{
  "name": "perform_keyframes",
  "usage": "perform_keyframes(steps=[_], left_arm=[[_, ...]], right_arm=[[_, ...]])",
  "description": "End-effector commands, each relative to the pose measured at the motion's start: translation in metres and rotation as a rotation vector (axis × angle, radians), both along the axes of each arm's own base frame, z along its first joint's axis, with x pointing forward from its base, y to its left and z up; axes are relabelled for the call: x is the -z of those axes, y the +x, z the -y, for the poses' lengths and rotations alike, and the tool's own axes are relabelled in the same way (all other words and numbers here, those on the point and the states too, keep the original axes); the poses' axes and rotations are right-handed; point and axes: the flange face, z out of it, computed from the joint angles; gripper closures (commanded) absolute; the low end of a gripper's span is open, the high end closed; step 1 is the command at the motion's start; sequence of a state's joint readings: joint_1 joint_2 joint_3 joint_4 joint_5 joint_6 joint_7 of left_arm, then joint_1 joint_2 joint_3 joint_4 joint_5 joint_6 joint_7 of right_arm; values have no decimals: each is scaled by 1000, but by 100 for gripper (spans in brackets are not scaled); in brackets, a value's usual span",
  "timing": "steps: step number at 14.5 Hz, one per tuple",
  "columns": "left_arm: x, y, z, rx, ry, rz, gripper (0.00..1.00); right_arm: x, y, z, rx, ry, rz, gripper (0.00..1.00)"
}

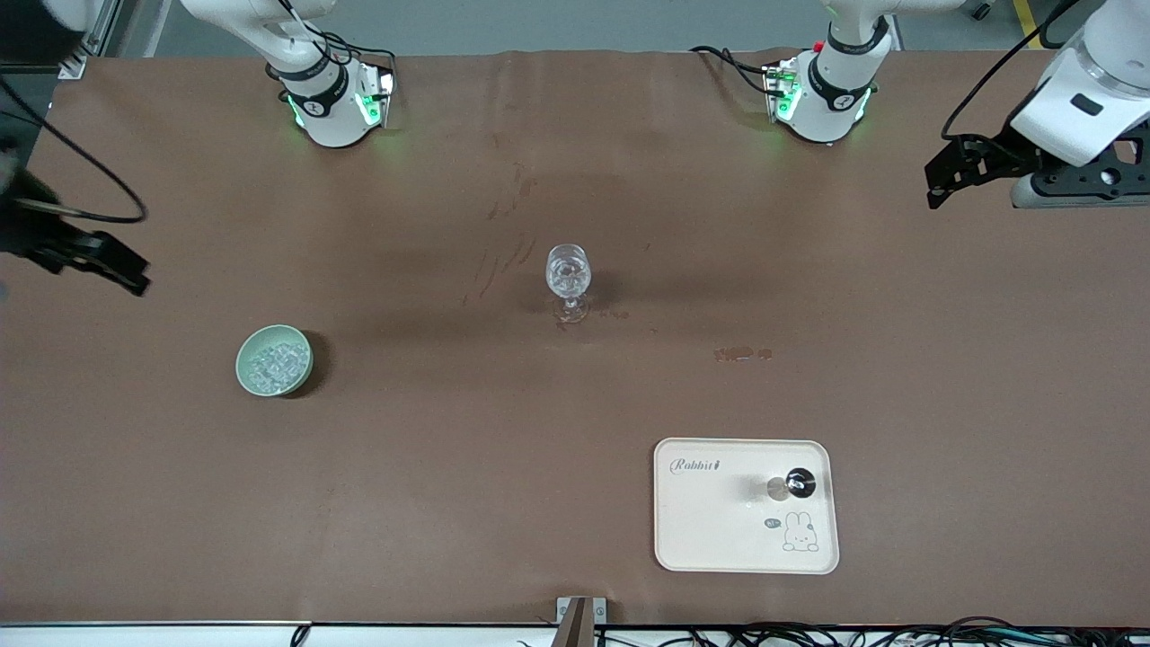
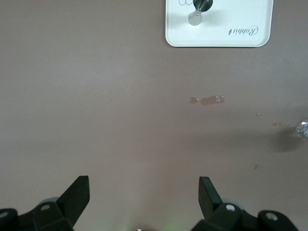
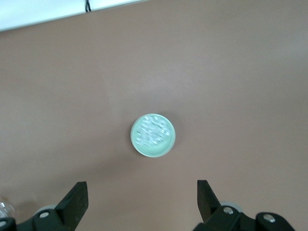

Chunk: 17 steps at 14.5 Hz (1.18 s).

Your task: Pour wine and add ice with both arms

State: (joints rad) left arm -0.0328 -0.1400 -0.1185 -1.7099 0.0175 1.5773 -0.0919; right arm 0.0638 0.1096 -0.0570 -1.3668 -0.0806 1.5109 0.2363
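Note:
A clear stemmed wine glass (image 1: 568,277) stands upright at the table's middle; its edge shows in the left wrist view (image 2: 303,128). A pale green bowl (image 1: 244,346) holds a heap of ice (image 1: 275,363) toward the right arm's end; the right wrist view shows the bowl (image 3: 167,146) and the ice (image 3: 153,132) too. My right gripper (image 1: 115,262) is open and empty, up over the table's right-arm end; its fingers (image 3: 77,196) frame bare cloth. My left gripper (image 1: 942,182) is open and empty, up over the left arm's end; its fingers (image 2: 208,192) frame bare cloth.
A cream tray (image 1: 710,530) with a rabbit print lies near the front camera, also in the left wrist view (image 2: 221,19). A small dark and silvery object (image 1: 795,483) stands on it. A wet stain (image 1: 742,353) marks the brown cloth between tray and glass.

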Motion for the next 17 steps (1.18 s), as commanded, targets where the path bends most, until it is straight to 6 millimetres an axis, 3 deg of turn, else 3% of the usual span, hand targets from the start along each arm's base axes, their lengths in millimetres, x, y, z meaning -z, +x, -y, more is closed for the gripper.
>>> perform_keyframes(steps=[1,4,12,17], left_arm=[[-5,-3,-5,48,-4,19,0],[-9,-2,-8,44,-5,27,0],[-19,1,-15,13,12,42,0],[-20,12,-21,4,9,48,0]], right_arm=[[-4,-20,51,-42,42,-38,0],[-8,-28,84,-41,58,-38,0],[-8,-31,71,-65,60,-65,0],[-8,-31,73,-58,60,-67,0]])
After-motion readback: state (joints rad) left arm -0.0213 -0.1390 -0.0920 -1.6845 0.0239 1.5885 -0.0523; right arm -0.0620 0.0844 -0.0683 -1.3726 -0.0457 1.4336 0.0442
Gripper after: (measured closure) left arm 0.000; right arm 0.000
